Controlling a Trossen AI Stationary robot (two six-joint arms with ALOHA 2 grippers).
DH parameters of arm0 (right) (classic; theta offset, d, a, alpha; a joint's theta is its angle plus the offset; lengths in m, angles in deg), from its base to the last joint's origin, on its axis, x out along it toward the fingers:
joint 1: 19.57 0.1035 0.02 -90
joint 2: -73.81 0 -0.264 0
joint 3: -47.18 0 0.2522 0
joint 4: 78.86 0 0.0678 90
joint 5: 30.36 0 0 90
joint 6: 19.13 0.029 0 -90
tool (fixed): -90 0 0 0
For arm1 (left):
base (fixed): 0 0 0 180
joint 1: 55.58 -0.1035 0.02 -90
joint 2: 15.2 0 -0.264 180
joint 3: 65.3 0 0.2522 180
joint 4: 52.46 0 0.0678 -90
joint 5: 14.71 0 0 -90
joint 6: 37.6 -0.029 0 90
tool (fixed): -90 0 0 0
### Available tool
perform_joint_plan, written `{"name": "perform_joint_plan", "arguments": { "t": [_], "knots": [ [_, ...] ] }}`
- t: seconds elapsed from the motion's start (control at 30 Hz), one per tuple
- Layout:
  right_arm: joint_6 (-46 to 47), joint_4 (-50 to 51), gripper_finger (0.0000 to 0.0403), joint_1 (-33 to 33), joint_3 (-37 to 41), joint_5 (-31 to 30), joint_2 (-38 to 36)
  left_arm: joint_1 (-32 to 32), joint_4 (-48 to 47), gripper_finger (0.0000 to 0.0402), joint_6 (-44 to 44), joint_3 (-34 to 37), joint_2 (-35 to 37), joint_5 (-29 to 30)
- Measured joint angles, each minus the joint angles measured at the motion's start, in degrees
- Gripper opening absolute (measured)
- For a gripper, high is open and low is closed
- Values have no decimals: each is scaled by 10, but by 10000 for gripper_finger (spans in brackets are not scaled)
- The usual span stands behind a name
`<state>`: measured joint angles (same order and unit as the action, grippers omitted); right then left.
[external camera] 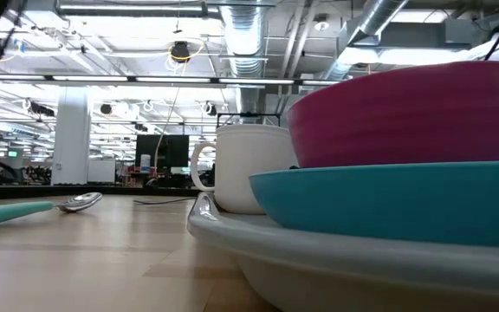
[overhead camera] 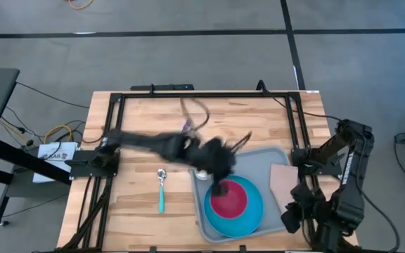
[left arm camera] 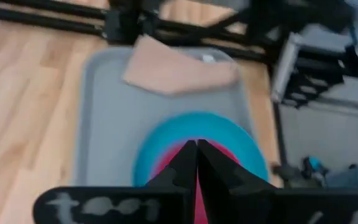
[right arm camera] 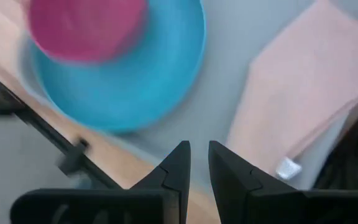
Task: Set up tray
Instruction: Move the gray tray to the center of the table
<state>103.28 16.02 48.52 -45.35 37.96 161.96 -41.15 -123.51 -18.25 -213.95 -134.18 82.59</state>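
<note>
The light-grey tray lies on the table's right half. On it sits a round blue plate with a pink bowl inside, a white mug at the tray's left end, and a beige napkin on its right side. My left gripper reaches in from the left and hangs above the bowl's far-left rim, fingers shut and holding nothing. It does not show in the low view. My right gripper moves over the tray's near right corner, with a narrow gap between its fingers.
A spoon with a teal handle lies on the bare wood left of the tray and also shows as the spoon in the low view. A black frame borders the table's far, left and right sides. The right arm's base stands just right of the tray.
</note>
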Motion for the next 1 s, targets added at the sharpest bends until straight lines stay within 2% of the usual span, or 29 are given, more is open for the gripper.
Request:
{"name": "perform_joint_plan", "arguments": {
  "t": [0.1, 0.27, 0.37, 0.43, 0.5, 0.6, 0.73, 0.87, 1.0],
  "knots": [
    [-41, -68, 52, -8, 49, 52, 0, 69, -52, 0, 129, 0, 9, 82],
    [-101, -226, 52, -22, 138, 60, -4, 166, -164, 0, 351, 21, -11, 198],
    [-118, -305, 52, -35, 184, 66, -5, 202, -213, 0, 480, 63, -27, 208],
    [-131, -335, 52, -44, 206, 71, -5, 217, -220, 0, 530, 100, -34, 209],
    [-134, -360, 52, -52, 222, 83, -5, 224, -188, 0, 546, 142, -43, 215],
    [-135, -363, 52, -63, 232, 96, -5, 232, -136, 0, 557, 204, -51, 183],
    [-148, -366, 52, -72, 250, 125, -5, 235, -13, 0, 539, 289, -50, 169],
    [-149, -393, 52, -86, 279, 147, -5, 235, 77, 0, 498, 342, -49, 155],
    [-162, -450, 52, -105, 316, 144, -5, 233, 113, 0, 454, 367, -50, 170]
  ]
}}
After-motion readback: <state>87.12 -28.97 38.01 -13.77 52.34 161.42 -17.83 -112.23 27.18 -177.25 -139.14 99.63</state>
